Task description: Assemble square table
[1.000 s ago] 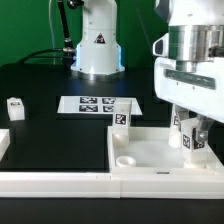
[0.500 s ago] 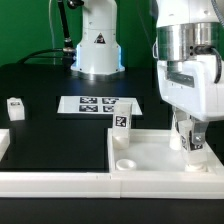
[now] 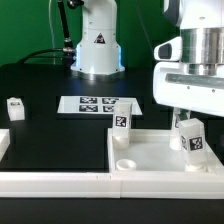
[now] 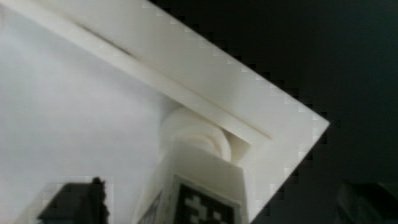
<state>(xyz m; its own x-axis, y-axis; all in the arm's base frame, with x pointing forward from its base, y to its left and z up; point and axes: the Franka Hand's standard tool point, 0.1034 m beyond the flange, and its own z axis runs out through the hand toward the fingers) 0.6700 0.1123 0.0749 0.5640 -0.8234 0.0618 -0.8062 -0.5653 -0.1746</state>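
Over the tabletop's corner on the exterior view's right, the arm hangs straight down, its gripper just above an upright leg. The wrist view shows dark fingertips spread wide on either side of that leg, gripping nothing. White and tray-like with a raised rim, the tabletop lies on the black table, a second leg standing at its far corner. Half a second ago the gripper sat narrow around the leg; it has since opened.
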